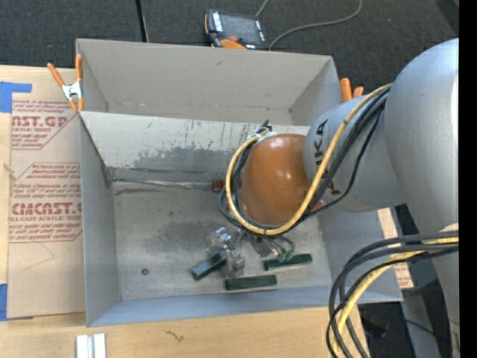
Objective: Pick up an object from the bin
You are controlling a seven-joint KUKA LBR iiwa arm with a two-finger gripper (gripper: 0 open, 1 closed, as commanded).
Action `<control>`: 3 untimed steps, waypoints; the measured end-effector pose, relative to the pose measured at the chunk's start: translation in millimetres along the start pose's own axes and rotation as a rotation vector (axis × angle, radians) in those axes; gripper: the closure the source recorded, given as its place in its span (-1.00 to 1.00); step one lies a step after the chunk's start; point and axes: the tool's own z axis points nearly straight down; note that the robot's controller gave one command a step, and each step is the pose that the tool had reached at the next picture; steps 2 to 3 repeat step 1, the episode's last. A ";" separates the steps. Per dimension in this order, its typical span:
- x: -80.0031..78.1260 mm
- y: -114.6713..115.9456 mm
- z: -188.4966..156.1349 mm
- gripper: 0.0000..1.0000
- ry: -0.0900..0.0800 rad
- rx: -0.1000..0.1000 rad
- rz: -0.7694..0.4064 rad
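Note:
My gripper (227,246) hangs below the arm's wrist, low over the front middle of the bin floor. Right under it lies a short dark block (208,268), tilted, its right end touching or just beneath the gripper's metal tip. A flat dark green bar (250,281) lies just in front of it, close to the front wall. To the right, a second dark green bar (288,259) rests partly under the wrist cables.
A tiny dark speck (145,272) sits on the floor at the front left. A small orange-brown bit (218,186) lies by the back wall's foot. The arm and its orange cover hide the bin's right middle.

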 end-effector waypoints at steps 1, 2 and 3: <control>9.2 -2.1 -149.9 1.00 -0.005 0.003 0.040; 9.2 -2.1 -149.9 1.00 -0.005 0.003 0.040; 9.2 -2.1 -149.9 1.00 -0.005 0.003 0.040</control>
